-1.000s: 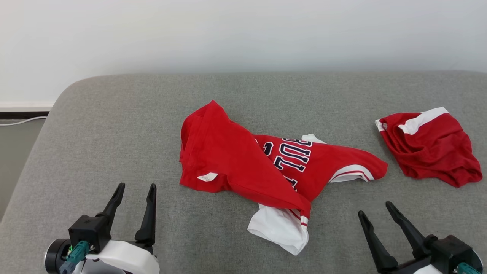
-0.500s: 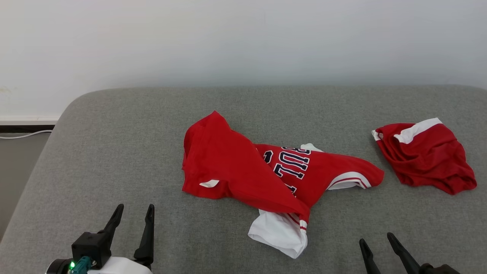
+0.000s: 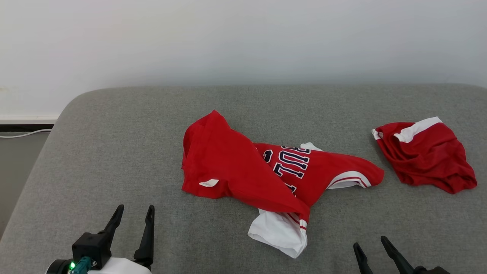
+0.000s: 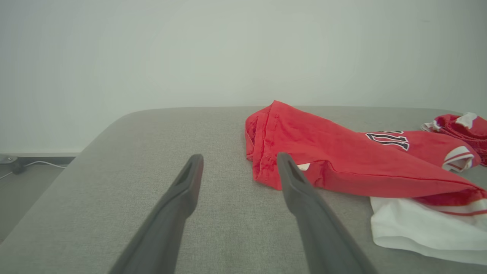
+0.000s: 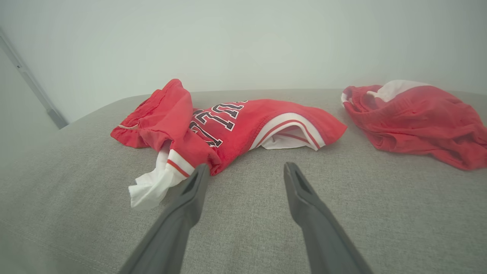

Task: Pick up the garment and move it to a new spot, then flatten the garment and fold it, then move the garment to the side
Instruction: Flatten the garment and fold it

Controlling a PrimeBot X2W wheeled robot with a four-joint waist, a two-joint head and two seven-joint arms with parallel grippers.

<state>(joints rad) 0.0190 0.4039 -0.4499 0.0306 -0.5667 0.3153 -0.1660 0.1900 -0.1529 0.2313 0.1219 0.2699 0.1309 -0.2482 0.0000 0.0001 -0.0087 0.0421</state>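
On the grey cushion [image 3: 114, 144], head view: red jersey [image 3: 243, 171] lies crumpled mid-cushion, one flap folded over the lettering, white sleeve [image 3: 277, 234] poking out toward the robot. A second red garment [image 3: 426, 156] sits bunched well apart to the right. Left gripper [image 3: 136, 208] is at lower left, right gripper [image 3: 370, 242] at lower right. Both are spread wide and empty, neither touching cloth.

Left wrist view: you're looking between the jaws at bare cushion. The jersey's folded edge [image 4: 262, 152] sits just past the right-hand jaw in that view. No contact.

Right wrist view: jaws wide over bare cushion. The white sleeve is just beside the left-hand jaw, the striped cuff [image 5: 289, 129] straight ahead, the second garment off to the right.

My read: step one, the pick-up, not yet begun. The jersey looks like the target since it sits between both arms, but you can't be sure which garment is meant. Next move calls for each gripper to drop onto its near edge of the jersey, pinch firmly and lift together. Thin cloth, so go low or you'll close on nothing.
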